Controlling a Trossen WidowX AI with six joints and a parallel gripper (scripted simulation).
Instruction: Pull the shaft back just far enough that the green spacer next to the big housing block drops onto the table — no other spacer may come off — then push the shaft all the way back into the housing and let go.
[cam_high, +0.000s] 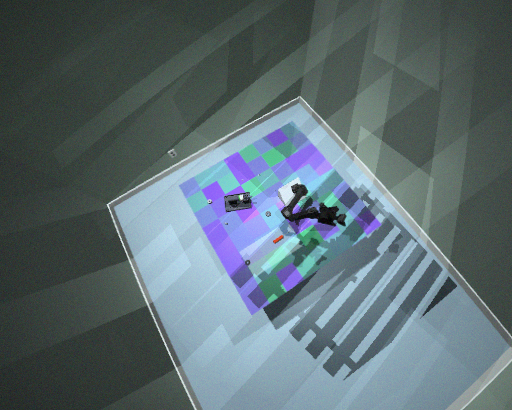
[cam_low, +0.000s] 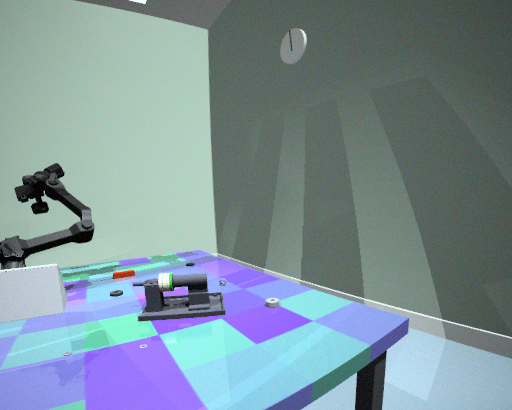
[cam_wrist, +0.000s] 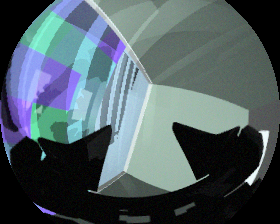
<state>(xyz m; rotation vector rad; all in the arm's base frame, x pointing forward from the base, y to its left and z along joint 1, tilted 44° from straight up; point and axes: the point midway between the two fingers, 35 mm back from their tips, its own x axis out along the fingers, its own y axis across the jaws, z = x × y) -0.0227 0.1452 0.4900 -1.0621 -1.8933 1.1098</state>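
The dark fixture (cam_high: 230, 208) (cam_low: 185, 314) stands on the checkered table. The housing block (cam_low: 198, 296), with a thick dark cylinder at its top, is at its right in the exterior view. A slim upright (cam_low: 154, 296) is at its left. The green spacer (cam_low: 170, 281) sits against the cylinder's left end, beside white spacers (cam_low: 163, 282) between cylinder and upright. The shaft (cam_low: 139, 284) shows as a thin dark stub left of the upright; its part inside the spacers is hidden. My gripper (cam_low: 30, 200) (cam_wrist: 143, 127) is open and empty, raised high above the table and away from the fixture.
A white box (cam_high: 287, 194) (cam_low: 30, 295) stands beside my arm's base. A red block (cam_high: 278, 239) (cam_low: 124, 274), a dark ring (cam_high: 268, 214) (cam_low: 116, 293) and a pale ring (cam_high: 210, 202) (cam_low: 272, 302) lie around the fixture. Small washers (cam_low: 143, 346) lie on its near side in the exterior view.
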